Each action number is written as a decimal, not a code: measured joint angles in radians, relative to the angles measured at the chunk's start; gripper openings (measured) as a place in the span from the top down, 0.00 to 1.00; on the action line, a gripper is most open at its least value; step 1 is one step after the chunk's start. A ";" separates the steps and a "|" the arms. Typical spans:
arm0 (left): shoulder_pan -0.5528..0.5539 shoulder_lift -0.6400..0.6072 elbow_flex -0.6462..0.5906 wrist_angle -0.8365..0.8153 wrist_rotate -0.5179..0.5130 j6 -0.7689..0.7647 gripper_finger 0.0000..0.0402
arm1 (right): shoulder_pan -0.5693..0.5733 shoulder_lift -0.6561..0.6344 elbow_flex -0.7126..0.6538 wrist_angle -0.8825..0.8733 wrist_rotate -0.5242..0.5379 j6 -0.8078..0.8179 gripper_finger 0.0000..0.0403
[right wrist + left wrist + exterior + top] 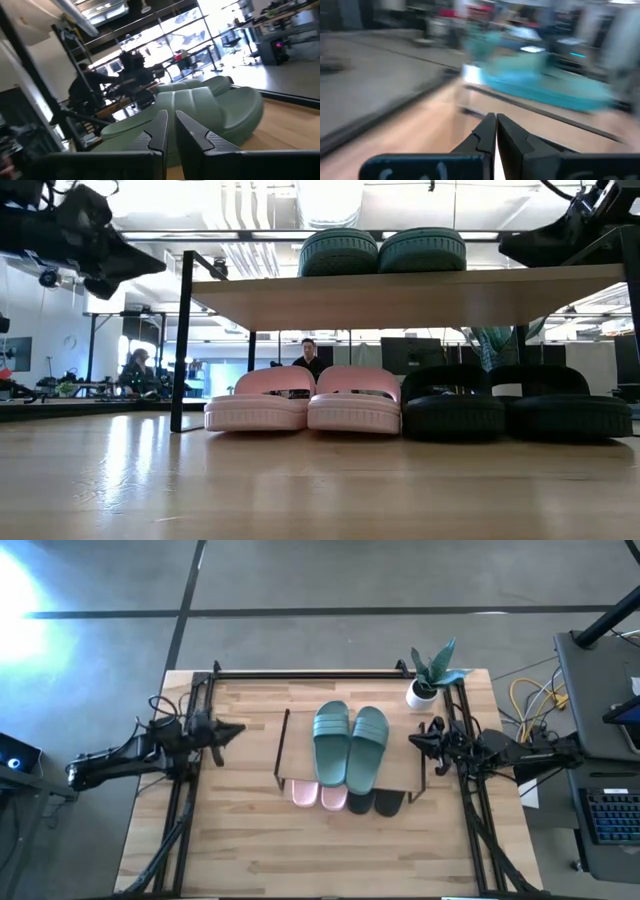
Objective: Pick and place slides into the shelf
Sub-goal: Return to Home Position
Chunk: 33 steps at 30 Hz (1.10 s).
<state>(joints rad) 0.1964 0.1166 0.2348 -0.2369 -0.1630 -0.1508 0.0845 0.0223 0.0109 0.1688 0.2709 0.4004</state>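
The shelf (300,752) stands at the table's middle, its light-wood board (400,295) on thin black end frames. Two teal-green slides (350,745) lie sole-down side by side on the board. Under the board, two pale pink slides (305,405) and two black slides (515,410) rest on the table top, their near ends showing in the high view (320,795). My left gripper (238,730) hangs shut to the left of the shelf. My right gripper (415,740) hangs shut to its right. Neither holds anything.
A potted plant (432,675) in a white pot stands at the table's far right corner. Black frame rails (300,673) run along the table's far edge and both sides. Bare wood (320,850) lies near the front edge. People (310,358) show in the room behind.
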 joint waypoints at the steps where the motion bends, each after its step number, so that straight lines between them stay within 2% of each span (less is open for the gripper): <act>1: -0.004 0.008 0.000 0.004 0.066 -0.001 1.00 | 0.000 0.000 0.000 0.000 0.015 0.000 0.93; 4: -0.022 0.041 -0.013 0.027 0.205 -0.040 1.00 | 0.000 0.000 0.000 -0.001 0.053 0.000 0.93; 8: -0.060 0.058 -0.032 0.053 0.209 -0.080 1.00 | 0.000 0.000 0.000 -0.001 0.071 0.018 0.93; 12: -0.110 0.043 -0.032 0.130 0.132 -0.080 1.00 | 0.000 0.000 0.000 0.000 0.072 0.048 0.93; 19: -0.182 0.024 -0.045 0.075 0.030 -0.075 1.00 | 0.000 0.000 0.000 0.000 0.072 0.053 0.93; 22: -0.182 0.024 -0.071 0.062 0.026 -0.065 1.00 | 0.000 0.000 0.000 -0.005 0.071 0.053 0.93; 25: -0.182 0.021 -0.132 0.153 0.026 -0.048 1.00 | 0.000 0.000 0.000 -0.006 0.071 0.053 0.93; 28: -0.182 0.016 -0.208 0.314 0.014 -0.050 1.00 | 0.000 -0.001 0.000 -0.008 0.071 0.059 0.93; 33: -0.182 0.016 -0.224 0.315 -0.038 -0.017 1.00 | 0.000 -0.002 0.000 -0.009 0.071 0.063 0.93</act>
<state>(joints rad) 0.0139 0.1322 0.0105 0.0784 -0.2012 -0.1683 0.0841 0.0208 0.0109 0.1600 0.3420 0.4633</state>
